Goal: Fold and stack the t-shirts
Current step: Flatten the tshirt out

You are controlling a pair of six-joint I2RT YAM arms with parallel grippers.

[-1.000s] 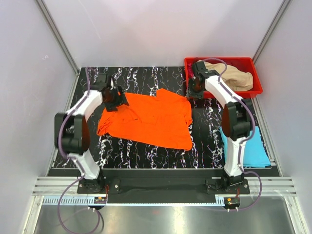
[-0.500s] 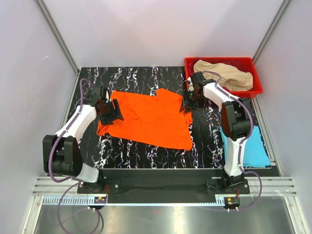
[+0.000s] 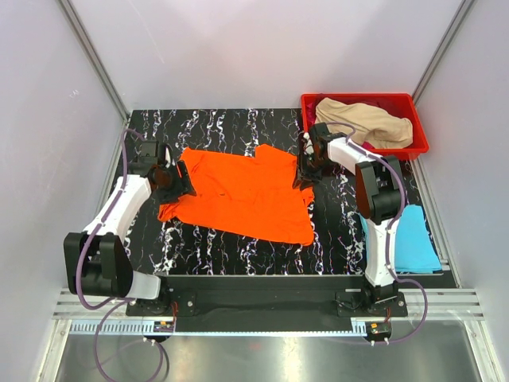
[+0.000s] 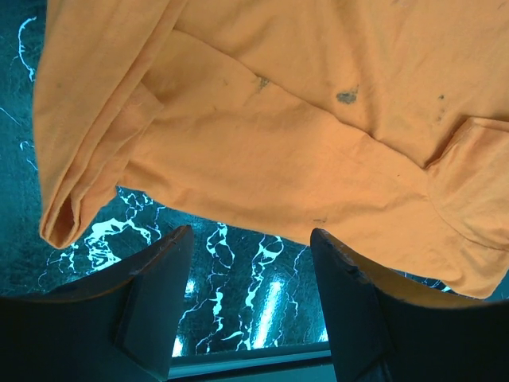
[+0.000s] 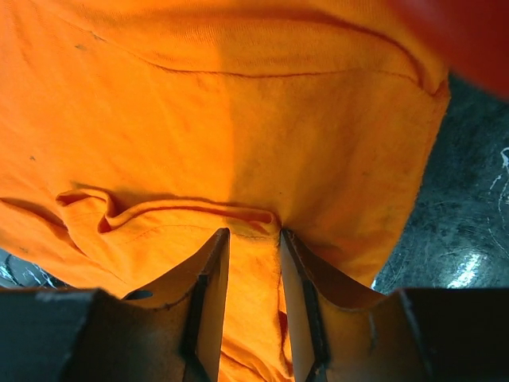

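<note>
A bright orange t-shirt (image 3: 238,195) lies spread flat on the middle of the black marbled table. My left gripper (image 3: 169,181) stands open at its left edge. In the left wrist view the open left gripper (image 4: 253,235) has only bare table between its fingers, and the shirt's hem (image 4: 278,143) lies just ahead. My right gripper (image 3: 305,170) is down on the shirt's back right corner. In the right wrist view the right gripper (image 5: 253,232) is still part open at a raised fold of orange cloth (image 5: 238,119). A beige t-shirt (image 3: 367,121) lies in the bin, and a light blue t-shirt (image 3: 413,239) lies folded at the near right.
The red plastic bin (image 3: 419,145) stands at the back right corner, close behind the right gripper. The table (image 3: 238,248) shows a bare strip in front of the orange shirt. Grey walls and metal rails close in the back and both sides.
The left gripper came nearer along the shirt's left edge, its jaws a little narrower. The right gripper moved from the bin's corner down onto the shirt and narrowed its jaws at a fold.
</note>
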